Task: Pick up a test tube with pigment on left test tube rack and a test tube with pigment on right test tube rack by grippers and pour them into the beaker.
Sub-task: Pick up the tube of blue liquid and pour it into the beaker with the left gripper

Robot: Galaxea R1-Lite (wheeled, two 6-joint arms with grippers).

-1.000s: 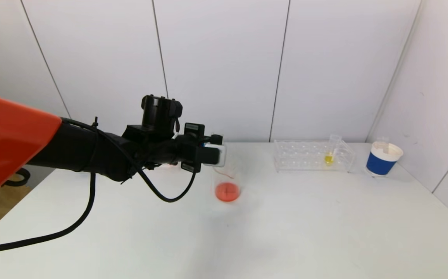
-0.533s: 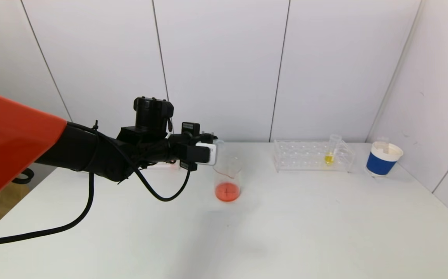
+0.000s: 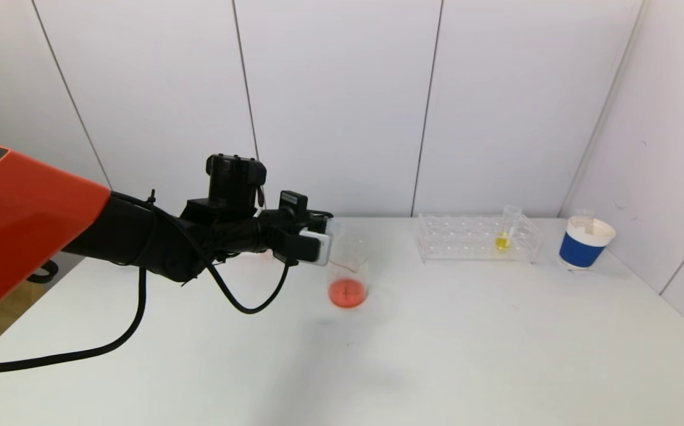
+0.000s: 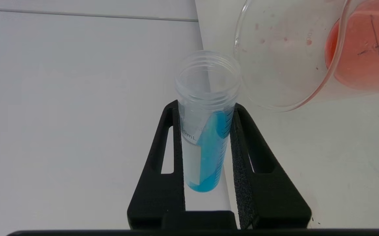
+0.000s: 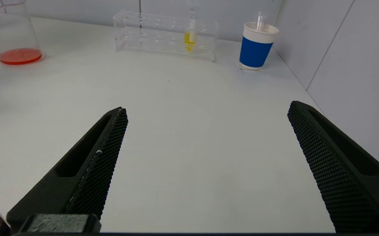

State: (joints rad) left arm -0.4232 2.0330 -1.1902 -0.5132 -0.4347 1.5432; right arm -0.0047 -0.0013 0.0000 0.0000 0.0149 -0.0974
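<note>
1. Since a second ago, we've dipped our left gripper (image 4: 206,150) slightly beside the beaker (image 3: 348,275).
2. Its fingers clamp the blue-pigment tube (image 4: 206,131), mouth just beside the beaker's rim, for pouring.
3. Our right gripper (image 5: 206,157) waits, fingers wide, facing the yellow tube (image 5: 189,39).

You see a white table (image 3: 472,343) before pale grey wall panels (image 3: 342,100). The clear beaker (image 3: 348,277) holds orange-red liquid over a dark cross mark on its base. The clear test tube (image 4: 206,121) holds bright blue pigment and bears a white label with dark graduation marks. The left pincer (image 4: 206,144) is black, on a black arm with an orange shell (image 3: 16,219). The right pincer (image 5: 206,157) is black with a honeycomb texture. The transparent rack (image 3: 477,238) holds a tube of yellow pigment (image 3: 502,241). The paper cup (image 3: 583,242) is blue with a white rim.
</note>
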